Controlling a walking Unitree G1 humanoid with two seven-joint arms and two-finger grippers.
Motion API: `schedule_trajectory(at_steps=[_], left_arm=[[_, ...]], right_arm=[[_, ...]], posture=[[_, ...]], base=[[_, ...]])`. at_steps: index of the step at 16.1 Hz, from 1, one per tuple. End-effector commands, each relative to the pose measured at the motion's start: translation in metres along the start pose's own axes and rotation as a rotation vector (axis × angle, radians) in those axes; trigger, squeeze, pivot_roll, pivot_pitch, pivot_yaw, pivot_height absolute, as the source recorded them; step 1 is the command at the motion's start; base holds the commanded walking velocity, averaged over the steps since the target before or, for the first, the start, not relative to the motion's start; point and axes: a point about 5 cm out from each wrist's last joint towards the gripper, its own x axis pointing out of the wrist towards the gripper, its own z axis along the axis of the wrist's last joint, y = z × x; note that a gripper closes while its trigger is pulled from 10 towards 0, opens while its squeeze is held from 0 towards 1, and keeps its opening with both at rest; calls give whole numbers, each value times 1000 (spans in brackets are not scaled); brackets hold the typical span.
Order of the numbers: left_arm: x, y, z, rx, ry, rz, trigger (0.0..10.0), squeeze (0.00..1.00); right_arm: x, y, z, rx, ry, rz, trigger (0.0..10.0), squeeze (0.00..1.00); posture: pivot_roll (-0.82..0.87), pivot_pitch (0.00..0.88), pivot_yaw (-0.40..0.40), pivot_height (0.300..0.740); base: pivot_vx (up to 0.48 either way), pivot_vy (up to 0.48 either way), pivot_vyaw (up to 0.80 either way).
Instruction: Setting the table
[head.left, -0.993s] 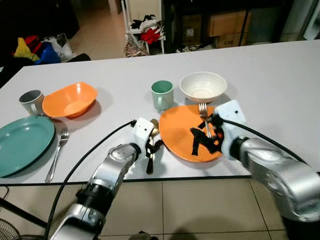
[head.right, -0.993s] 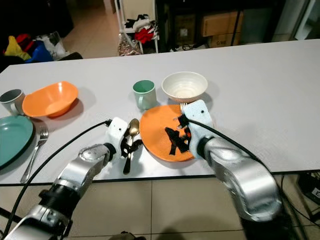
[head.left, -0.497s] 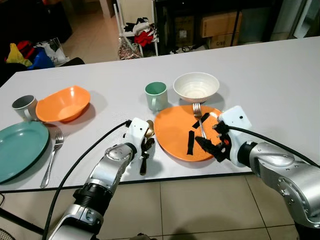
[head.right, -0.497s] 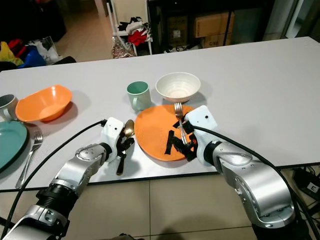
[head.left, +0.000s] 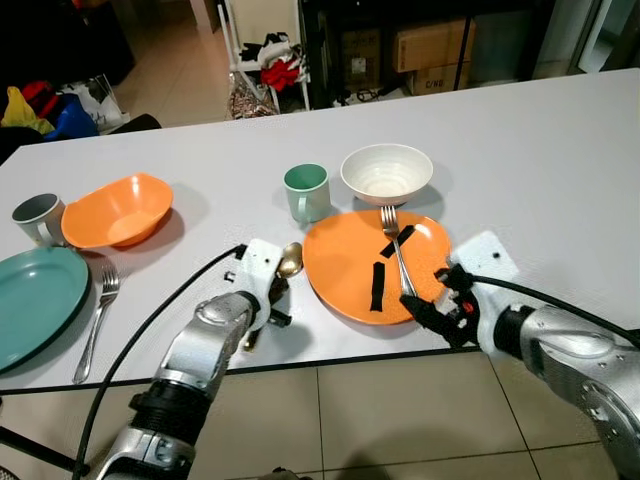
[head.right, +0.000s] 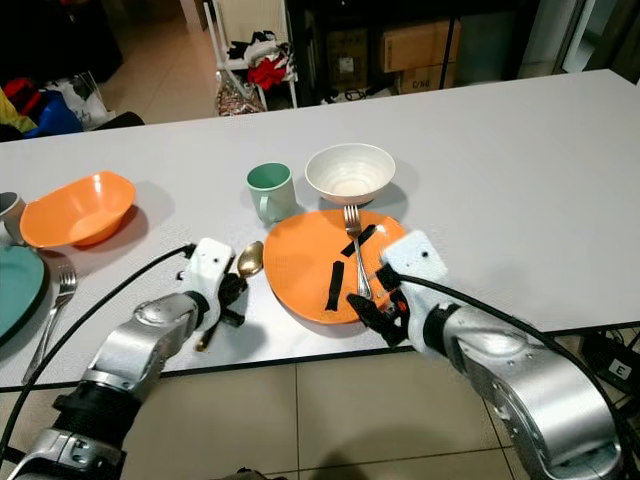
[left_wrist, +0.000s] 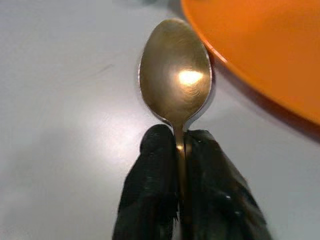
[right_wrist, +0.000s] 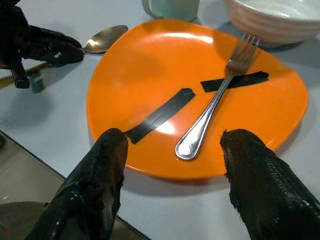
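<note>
Gold spoon (left_wrist: 175, 85) is pinched by closed left gripper (head.left: 268, 305) beside orange plate (head.left: 345, 280); right gripper (right_wrist: 175, 165) spread wide — nothing held, fork (right_wrist: 215, 107) lying on plate.

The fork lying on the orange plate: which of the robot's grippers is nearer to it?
Right. The right gripper is open at the plate's near edge by the fork handle; the left gripper is to the left of the orange plate, shut on the spoon.

Spoon (left_wrist: 175, 75): brass-tone metal, glossy. Fork (right_wrist: 215, 107): polished steel. Orange plate (right_wrist: 145, 75): smooth plastic-looking, semi-gloss, w/ matt black tape strips (right_wrist: 160, 115). Table (head.left: 520, 150): matt white. Fingers (right_wrist: 92, 195): rough black rubbery.
</note>
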Motion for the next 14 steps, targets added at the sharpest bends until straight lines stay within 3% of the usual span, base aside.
schedule_trajectory(at_steps=[1, 6, 10, 14], left_arm=[[-3, 9, -17, -16, 76, 43, 0, 0], [-11, 12, -7, -56, 22, 65, 0, 0], [-18, 14, 9, -73, -64, 67, 0, 0], [-31, 2, 47, -113, -197, -16, 0, 0]], right_arm=[[-3, 0, 4, -5, -21, 6, 10000, 0], [-5, -4, 4, -4, -28, -35, 10000, 0], [-6, -33, 8, 67, -75, -241, 10000, 0], [-11, -64, 4, 138, -91, -452, 10000, 0]], posture=[[-10, 0, 147, 740], [-12, 0, 143, 740], [-15, 0, 143, 740], [-12, 0, 137, 740]], base=[[0, 0, 0], [0, 0, 0], [0, 0, 0], [0, 0, 0]])
